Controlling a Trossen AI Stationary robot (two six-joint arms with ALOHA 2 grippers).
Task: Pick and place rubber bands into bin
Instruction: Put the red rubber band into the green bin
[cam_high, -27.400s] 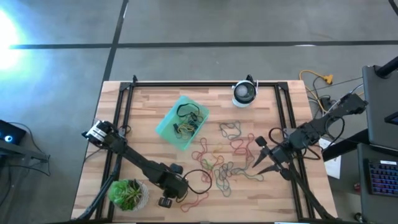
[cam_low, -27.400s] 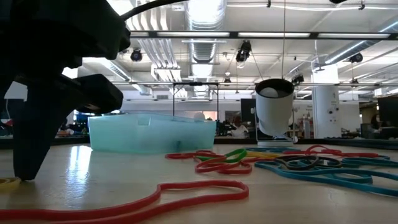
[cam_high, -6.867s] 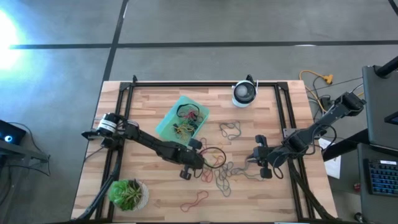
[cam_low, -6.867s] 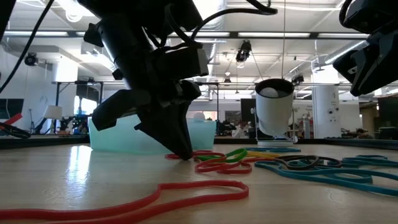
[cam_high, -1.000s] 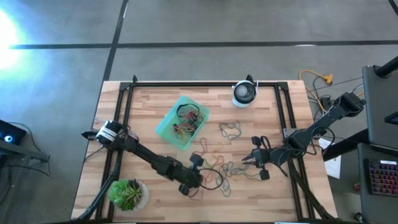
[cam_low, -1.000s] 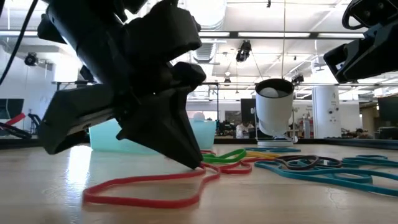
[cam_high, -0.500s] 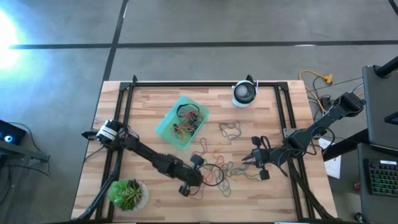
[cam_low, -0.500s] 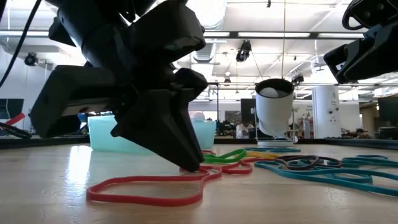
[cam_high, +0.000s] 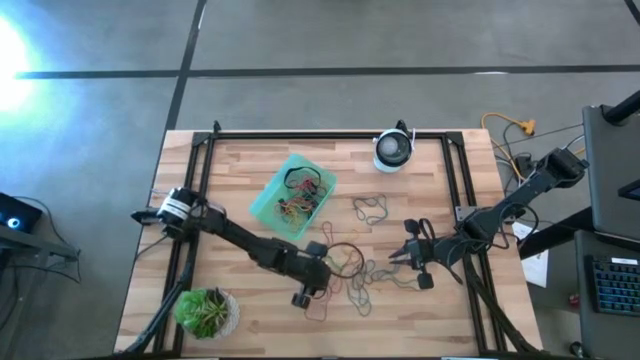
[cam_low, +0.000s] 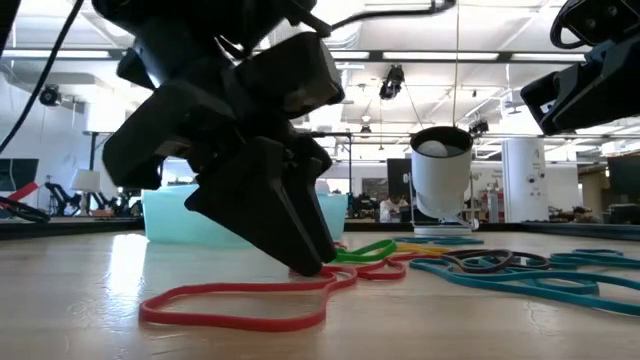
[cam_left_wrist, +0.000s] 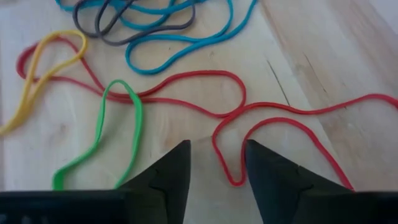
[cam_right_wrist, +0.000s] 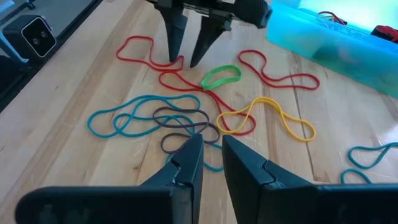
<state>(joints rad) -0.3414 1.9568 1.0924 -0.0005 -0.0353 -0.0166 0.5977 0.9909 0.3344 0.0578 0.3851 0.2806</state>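
Left wrist view: we see left gripper (cam_left_wrist: 216, 163) jaws apart, straddling red band (cam_left_wrist: 249, 124) at lower centre. Bin (cam_high: 292, 195) upper left in high view. Risk: fingers close beside thin loop, miss. Right gripper (cam_right_wrist: 210, 155) narrowly parted, empty.

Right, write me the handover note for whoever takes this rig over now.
Left gripper: fingers open, tips at the table astride a bend of a long red rubber band, nothing gripped.
Right gripper: fingers a little apart, empty, hovering over the grey and blue rubber bands.
Small translucent teal plastic bin: holds several bands already.
Left to do: about a dozen loose bands on the wooden table between the two arms.
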